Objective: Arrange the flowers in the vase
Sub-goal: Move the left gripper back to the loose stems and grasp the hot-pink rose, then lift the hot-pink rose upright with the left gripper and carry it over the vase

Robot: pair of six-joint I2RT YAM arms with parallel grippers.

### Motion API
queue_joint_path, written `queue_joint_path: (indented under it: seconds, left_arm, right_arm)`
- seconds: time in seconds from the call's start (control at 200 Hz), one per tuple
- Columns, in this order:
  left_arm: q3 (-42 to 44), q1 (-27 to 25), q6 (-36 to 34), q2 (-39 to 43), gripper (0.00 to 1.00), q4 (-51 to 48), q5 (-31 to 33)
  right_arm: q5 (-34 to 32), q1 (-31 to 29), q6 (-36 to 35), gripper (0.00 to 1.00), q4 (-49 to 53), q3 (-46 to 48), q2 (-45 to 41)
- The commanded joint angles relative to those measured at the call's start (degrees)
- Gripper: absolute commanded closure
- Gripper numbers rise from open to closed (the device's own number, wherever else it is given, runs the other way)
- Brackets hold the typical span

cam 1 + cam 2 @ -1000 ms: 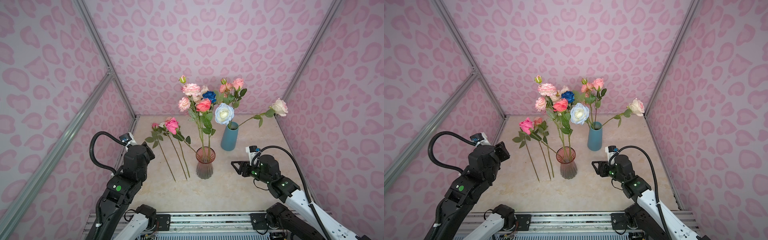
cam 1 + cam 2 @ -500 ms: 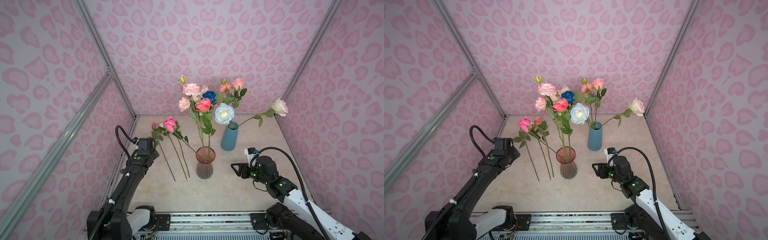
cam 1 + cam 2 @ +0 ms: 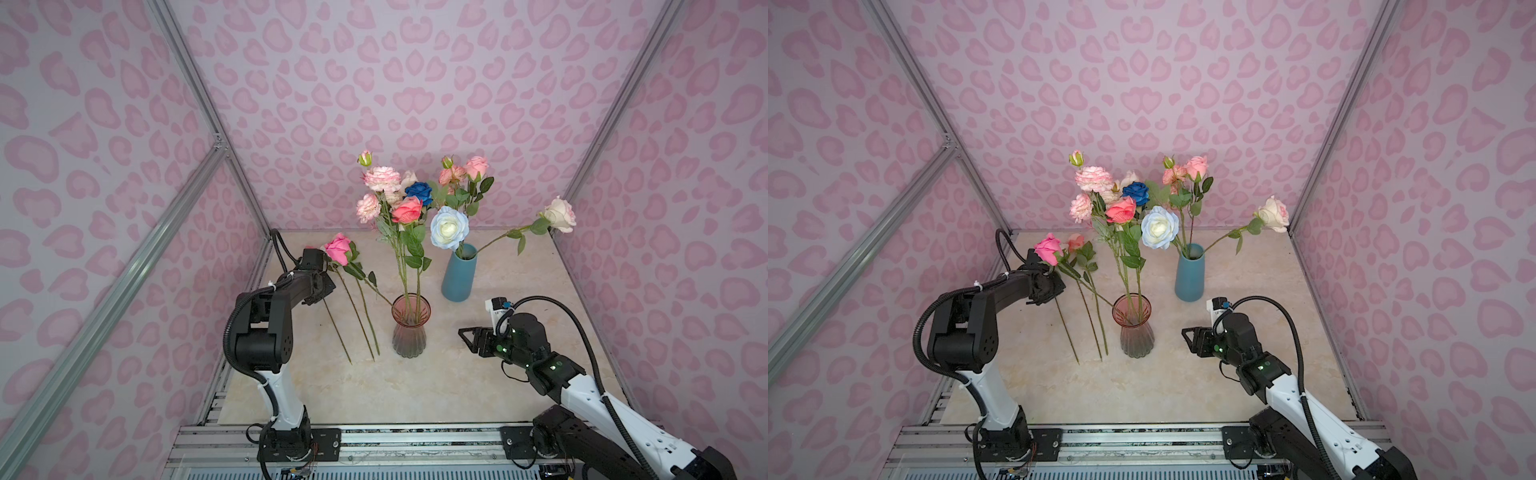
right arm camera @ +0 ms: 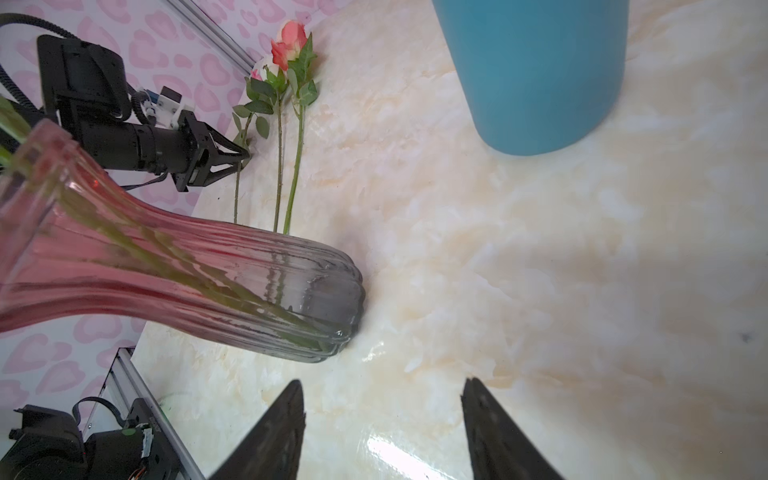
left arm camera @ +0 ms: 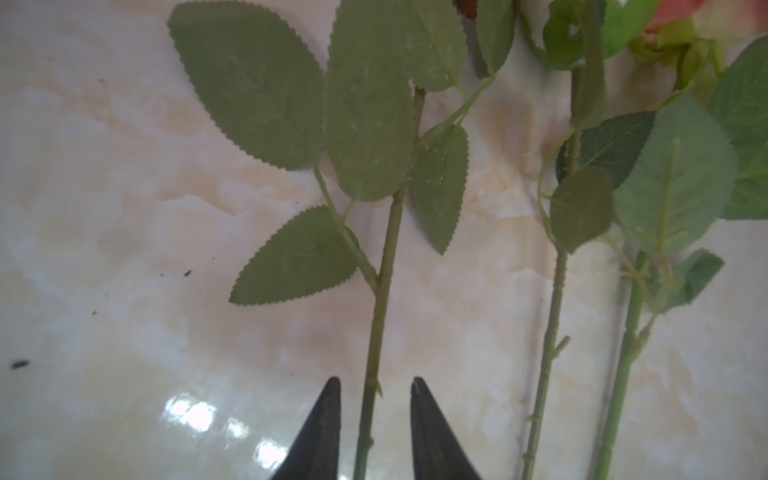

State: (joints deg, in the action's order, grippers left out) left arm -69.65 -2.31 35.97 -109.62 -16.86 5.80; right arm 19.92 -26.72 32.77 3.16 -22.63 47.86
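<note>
Tabletop lies open right of the glass vase; 3 loose stems crowd its left.

Both top views hang high over the near edge, facing down toward the far wall, sharing the whole worktop. The left wrist camera hovers close above loose stems; the right wrist camera looks low across it at the glass vase.

We see a robotics lab test cell, not a home — a small booth closed by walls with a printed pink heart pattern, held on aluminium frame profiles. The floor is a marble-look tabletop. At its front edge a metal rail carries the left arm and the right arm — both with cables.
</note>
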Motion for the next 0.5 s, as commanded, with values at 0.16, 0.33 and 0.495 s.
queue_joint_path:
  seconds: [0.16,0.33,0.495]
  left_arm:
    - [0.12,0.11,-1.92,0.6,0.97,-1.57,1.34]
    - [3.08,0.11,-3.23,10.74,0.97,-3.25,4.16]
    - [5.81,-0.41,-3.78,25.45,0.97,-6.35,5.59]
  right_arm:
    - [-0.06,0.19,-0.88,0.39,0.17,-1.26,-0.55]
    - [1.19,0.1,-0.09,0.39,-0.16,-1.85,-0.57]
    - [1.53,-0.08,0.81,0.4,-0.67,-2.04,-1.38]
